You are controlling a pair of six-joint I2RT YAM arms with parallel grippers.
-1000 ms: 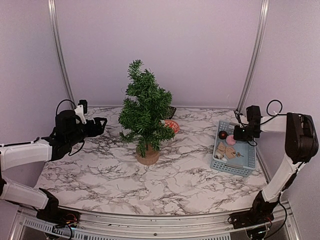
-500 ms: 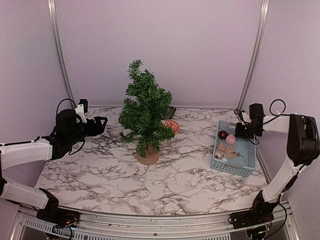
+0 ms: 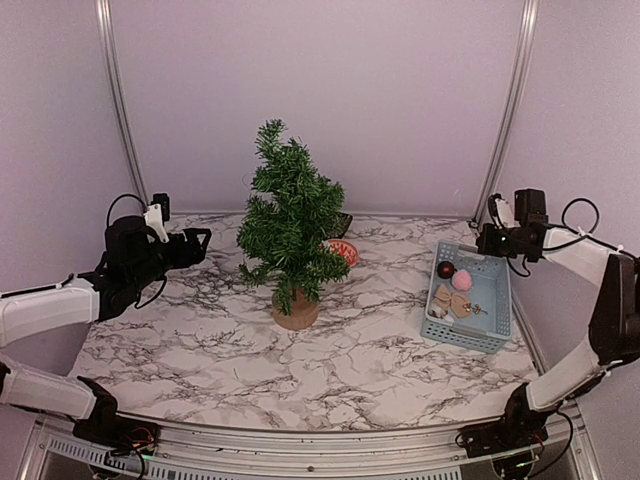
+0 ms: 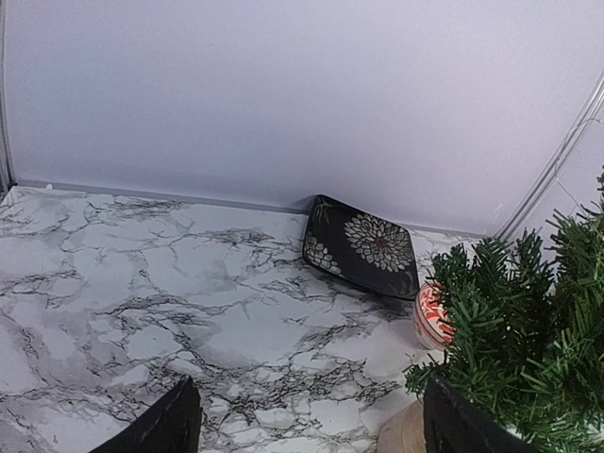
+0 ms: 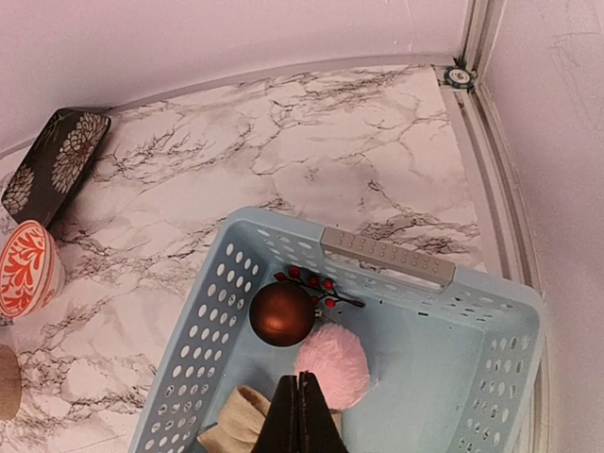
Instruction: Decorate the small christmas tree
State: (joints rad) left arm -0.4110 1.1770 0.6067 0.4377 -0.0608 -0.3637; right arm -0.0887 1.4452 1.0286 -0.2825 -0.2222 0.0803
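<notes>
The small christmas tree (image 3: 290, 215) stands mid-table on its round tan base (image 3: 295, 312); its branches (image 4: 528, 330) fill the right of the left wrist view. My left gripper (image 3: 198, 243) is open and empty, held left of the tree. My right gripper (image 3: 487, 243) is shut and empty above the far end of the light-blue basket (image 3: 500, 290). The right wrist view shows the basket (image 5: 189, 368) holding a dark-red ball (image 5: 281, 313), a pink pompom (image 5: 332, 367), a red berry sprig (image 5: 316, 281) and a tan fabric ornament (image 5: 231, 420) below the shut fingertips (image 5: 299, 406).
A black floral dish (image 4: 363, 245) leans at the back wall behind the tree. A red-and-white patterned bowl (image 3: 345, 250) sits right of the tree, also in the right wrist view (image 5: 26, 268). Metal rails run up both back corners.
My right arm has drawn back to the right and its gripper has risen toward the basket's far end. My left gripper has stayed about where it was.
</notes>
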